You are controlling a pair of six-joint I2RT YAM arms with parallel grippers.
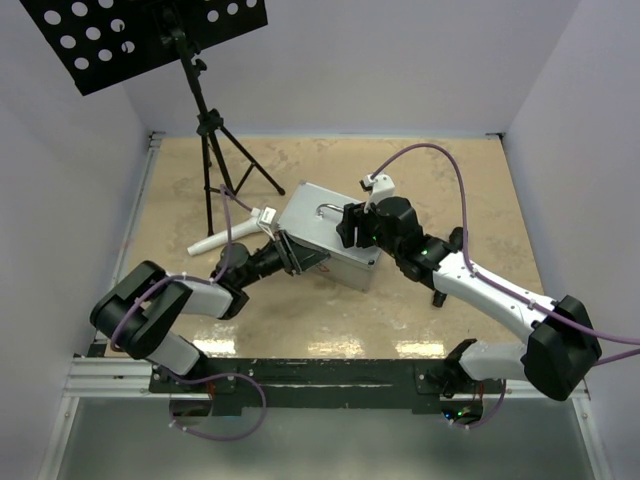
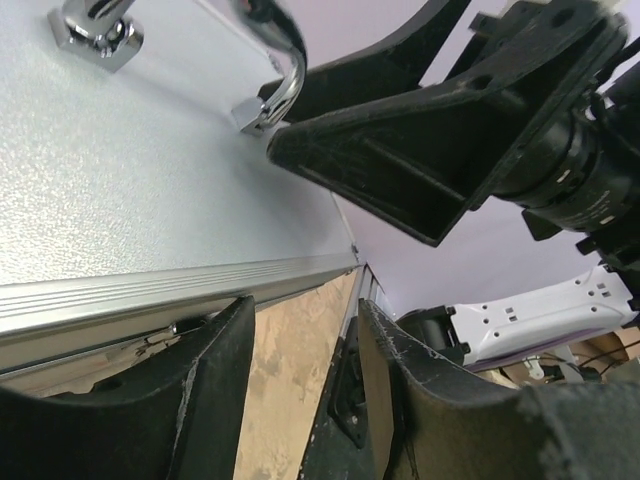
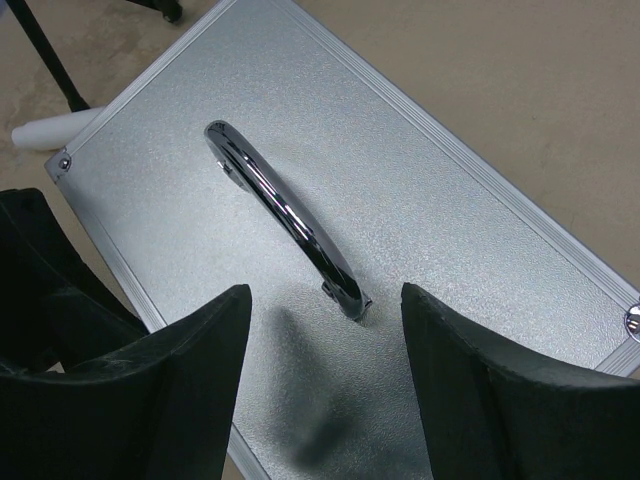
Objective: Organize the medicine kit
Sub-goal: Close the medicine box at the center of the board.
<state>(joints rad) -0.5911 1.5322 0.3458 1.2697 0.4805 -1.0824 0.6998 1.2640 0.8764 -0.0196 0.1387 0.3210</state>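
1. The right gripper (image 3: 325, 300) hangs just above the lid of the silver case (image 3: 430, 190). Its fingers are spread wide and pinch nothing.
2. The chrome handle (image 3: 285, 215) runs away from this gripper, and its near end sits right at the gap between the fingers.
3. The left gripper (image 2: 305, 325) is up at the front edge of the case's lid, about as high as the right gripper.
4. Its jaws are parted, and bare table (image 2: 290, 400) shows in the gap. The case's ribbed metal rim passes just ahead of one finger; whether they touch I cannot tell.
5. A white tube (image 1: 222, 241) lies on the table just beside the left gripper, away from the case.
6. The black tripod stand (image 1: 209, 125) stands well beyond both grippers.
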